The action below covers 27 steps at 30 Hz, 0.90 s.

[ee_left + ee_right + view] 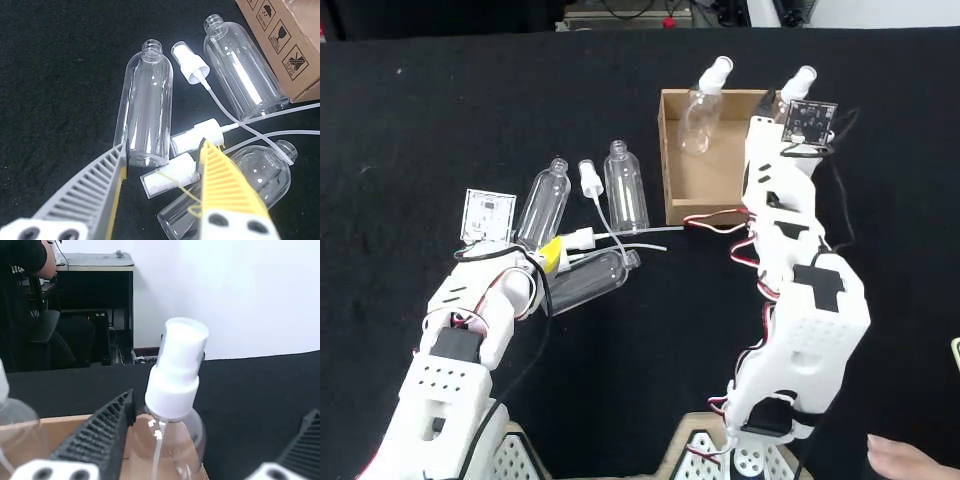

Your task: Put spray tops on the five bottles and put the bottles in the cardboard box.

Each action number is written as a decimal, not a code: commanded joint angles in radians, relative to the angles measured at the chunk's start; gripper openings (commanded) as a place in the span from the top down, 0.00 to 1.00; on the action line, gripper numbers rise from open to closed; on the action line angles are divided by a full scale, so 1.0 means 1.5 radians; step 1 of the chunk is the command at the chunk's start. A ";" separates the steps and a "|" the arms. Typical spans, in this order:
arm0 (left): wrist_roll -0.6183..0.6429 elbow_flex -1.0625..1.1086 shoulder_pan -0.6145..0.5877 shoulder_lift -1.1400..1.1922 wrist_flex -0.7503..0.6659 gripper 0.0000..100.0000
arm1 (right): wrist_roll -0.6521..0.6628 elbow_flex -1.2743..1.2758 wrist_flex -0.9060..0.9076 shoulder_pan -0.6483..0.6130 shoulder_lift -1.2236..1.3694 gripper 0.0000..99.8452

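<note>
Left hand (163, 145): held wide over loose spray top (167, 177).
Right hand (220, 410): held wide about capped bottle (175, 370) in cardboard box (672, 150).

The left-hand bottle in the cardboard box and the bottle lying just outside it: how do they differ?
The boxed bottle wears a white spray top; the outside bottle has a bare, open neck. The boxed bottle leans up inside the cardboard box; the outside bottle lies flat on the black table. Both are clear plastic, same shape.
</note>
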 commanded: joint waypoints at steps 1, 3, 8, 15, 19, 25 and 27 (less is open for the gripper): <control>-0.006 -0.006 0.008 0.000 -0.014 0.77 | -0.001 -0.003 -0.020 0.012 -0.049 0.55; -0.006 -0.006 0.008 0.000 -0.014 0.77 | -0.001 -0.003 -0.020 0.012 -0.049 0.55; -0.006 -0.006 0.008 0.000 -0.014 0.77 | -0.002 -0.003 -0.020 0.011 -0.049 0.55; -0.006 -0.006 0.008 0.000 -0.014 0.77 | -0.002 0.011 -0.020 0.013 -0.058 0.55; -0.006 -0.006 0.008 0.000 -0.014 0.77 | -0.002 0.038 -0.021 0.010 -0.088 0.55; -0.006 -0.006 0.008 0.000 -0.014 0.77 | -0.002 0.073 -0.021 0.009 -0.126 0.55; -0.006 -0.006 0.008 0.000 -0.014 0.77 | -0.002 0.080 -0.021 0.010 -0.133 0.55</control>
